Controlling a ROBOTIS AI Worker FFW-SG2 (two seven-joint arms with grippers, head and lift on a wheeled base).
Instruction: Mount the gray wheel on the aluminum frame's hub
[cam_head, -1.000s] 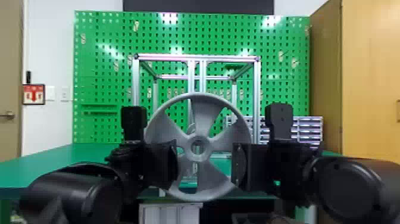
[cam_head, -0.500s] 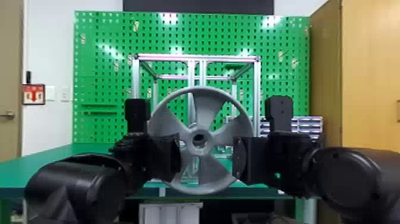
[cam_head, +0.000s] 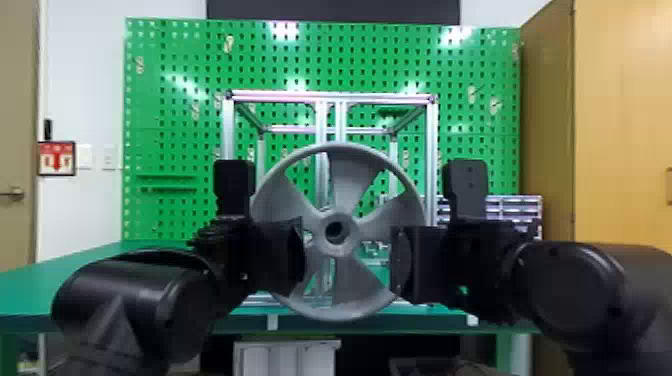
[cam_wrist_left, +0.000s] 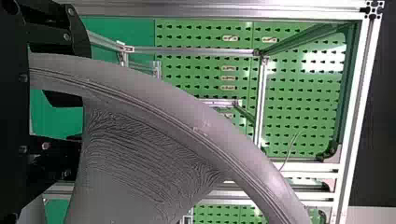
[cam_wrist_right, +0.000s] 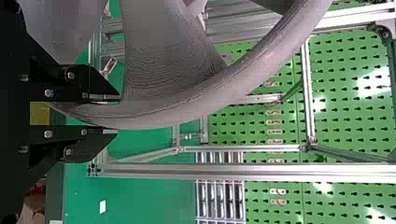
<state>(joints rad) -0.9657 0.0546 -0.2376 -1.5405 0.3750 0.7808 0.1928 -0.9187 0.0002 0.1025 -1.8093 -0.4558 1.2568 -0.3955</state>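
Note:
In the head view the gray wheel (cam_head: 367, 283) hangs upright before the aluminum frame (cam_head: 228, 131), its hub bore (cam_head: 337, 231) facing me. My left gripper (cam_head: 299, 252) is at its left side, my right gripper (cam_head: 400, 262) at its right rim. In the left wrist view the rim (cam_wrist_left: 182, 112) crosses over the upper finger of my left gripper (cam_wrist_left: 77, 122), which stands open with green showing between its fingers. My right gripper (cam_wrist_right: 116, 115) is shut on the rim (cam_wrist_right: 196, 100) in the right wrist view. The frame's hub is hidden behind the wheel.
The frame stands on the green table (cam_head: 65, 267) against a green pegboard (cam_head: 170, 110). Small drawers (cam_head: 515, 206) are at the back right. A wooden cabinet (cam_head: 625, 125) is at the far right, and a white drawer unit (cam_head: 287, 357) sits beneath the table.
The wheel has risen a little and shifted slightly right. My left gripper has moved up and slightly right; my right gripper has also risen slightly.

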